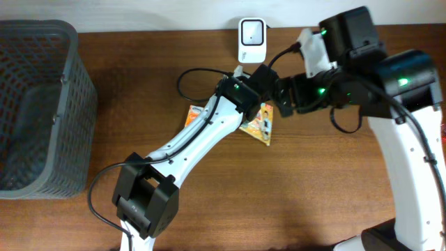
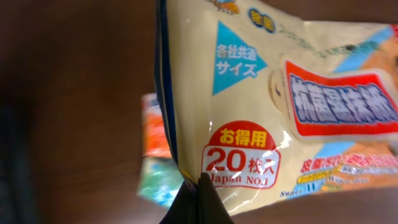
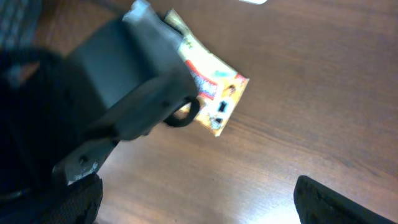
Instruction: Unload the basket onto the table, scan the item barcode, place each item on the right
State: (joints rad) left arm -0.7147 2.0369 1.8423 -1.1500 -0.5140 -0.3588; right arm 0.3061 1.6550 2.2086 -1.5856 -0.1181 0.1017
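Left wrist: cream packet [image 2: 249, 124], possibly wipes, in clamped left jaws; right jaws apart.

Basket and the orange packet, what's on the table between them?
Nothing, just bare brown table. The overhead view shows plain wood from the basket wall across to the orange packet poking out under the left arm.

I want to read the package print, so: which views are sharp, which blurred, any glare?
Left wrist: the Japanese-print pack fills the frame, text softening rightward, table behind blurred dark. Right wrist: the near left arm is out of focus, the orange packet soft. Overhead: even light, sharp but for the motion-blurred right arm, no strong glare.
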